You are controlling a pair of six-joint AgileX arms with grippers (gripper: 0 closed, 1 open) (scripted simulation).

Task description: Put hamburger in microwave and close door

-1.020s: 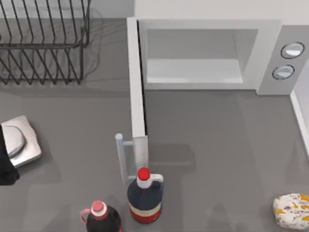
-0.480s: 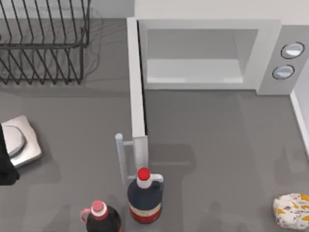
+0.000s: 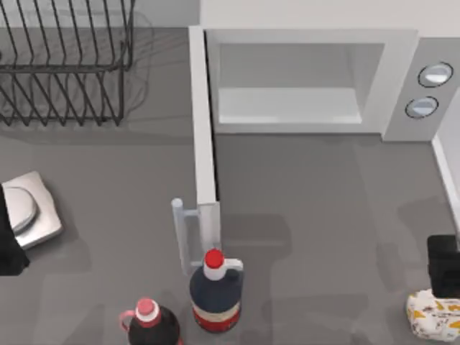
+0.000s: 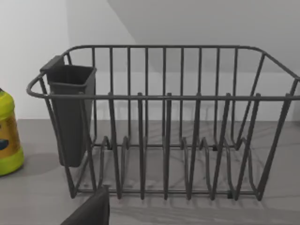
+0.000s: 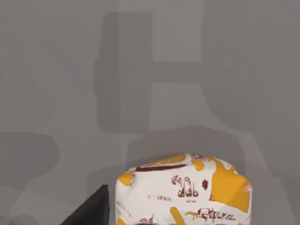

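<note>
Right gripper point(image 3: 443, 267) newly arrived just above cream-white, orange-blotched wrapped hamburger point(image 3: 433, 315); claw state: cannot tell. Light-grey boxy microwave point(image 3: 309, 79) door point(image 3: 205, 129) unmoved, open. Grasp pending.

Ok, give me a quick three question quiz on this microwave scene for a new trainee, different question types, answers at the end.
1. True or false: the microwave door is shut.
2. Multiple choice: the hamburger lies at the table's (A) near right corner, (B) far left corner beside the wire dish rack, (C) inside the microwave cavity.
3. Short answer: which arm has its gripper close above the hamburger?

Key
1. False: the door stands swung open toward the red-capped bottle, and the cavity is empty.
2. A.
3. The right arm: the right gripper shows dark at the top view's right edge, just over the hamburger. The left gripper sits at the left edge by the scale.
</note>
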